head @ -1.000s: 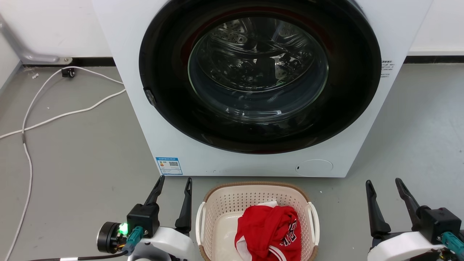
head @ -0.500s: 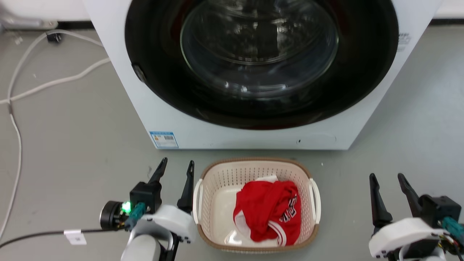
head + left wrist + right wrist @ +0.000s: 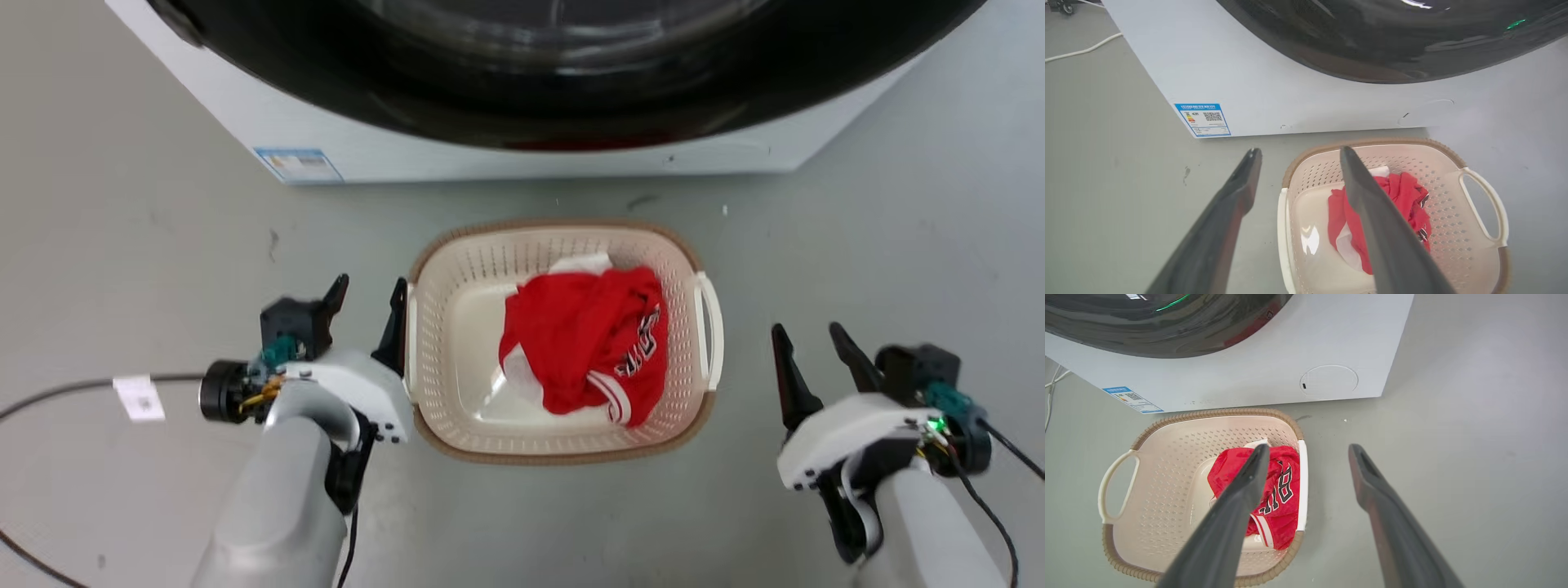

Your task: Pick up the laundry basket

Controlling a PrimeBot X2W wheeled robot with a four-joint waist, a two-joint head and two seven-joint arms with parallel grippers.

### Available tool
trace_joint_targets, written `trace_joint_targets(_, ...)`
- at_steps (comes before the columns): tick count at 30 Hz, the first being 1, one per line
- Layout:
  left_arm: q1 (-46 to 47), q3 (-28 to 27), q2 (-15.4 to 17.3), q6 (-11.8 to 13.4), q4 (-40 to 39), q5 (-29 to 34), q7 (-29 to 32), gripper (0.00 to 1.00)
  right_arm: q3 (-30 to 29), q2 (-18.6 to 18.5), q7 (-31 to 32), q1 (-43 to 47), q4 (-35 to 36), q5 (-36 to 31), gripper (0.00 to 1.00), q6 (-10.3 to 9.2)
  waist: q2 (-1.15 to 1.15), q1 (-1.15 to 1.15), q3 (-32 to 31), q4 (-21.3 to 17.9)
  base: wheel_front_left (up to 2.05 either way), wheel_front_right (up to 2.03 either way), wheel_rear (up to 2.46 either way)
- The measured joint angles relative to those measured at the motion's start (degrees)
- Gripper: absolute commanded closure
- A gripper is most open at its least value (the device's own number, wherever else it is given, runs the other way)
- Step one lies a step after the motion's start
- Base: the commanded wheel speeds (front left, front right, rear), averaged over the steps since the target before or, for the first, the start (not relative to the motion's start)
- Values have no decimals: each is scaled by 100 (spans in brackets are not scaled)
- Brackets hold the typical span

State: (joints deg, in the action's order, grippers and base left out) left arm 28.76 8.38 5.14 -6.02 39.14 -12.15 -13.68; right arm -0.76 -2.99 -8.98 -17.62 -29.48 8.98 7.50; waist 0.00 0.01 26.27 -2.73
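Basket sat upright on floor, just in front of washer, a gap between. Cream plastic, rounded-rectangular, perforated walls, brown woven-look rim, white handles on both short sides. Crumpled red jersey with white trim lay inside, toward right; left bottom bare.

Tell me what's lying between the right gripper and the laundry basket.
Only bare grey floor. In the head view the right gripper stands apart from the laundry basket, with no object in the gap.
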Motion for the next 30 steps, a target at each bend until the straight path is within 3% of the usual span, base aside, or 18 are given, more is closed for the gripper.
trace_joint_targets(16,1666,689,517,-138,1798,-825,1091,0,1344,-15,46,-2384,-2562,932,0,0,0,0,1808,-244,0,0,0)
trace_joint_targets(30,2410,1355,798,-148,2240,-1711,1589,0,2518,0,458,-3466,-3546,1887,0,0,0,0,2484,-299,0,0,0)
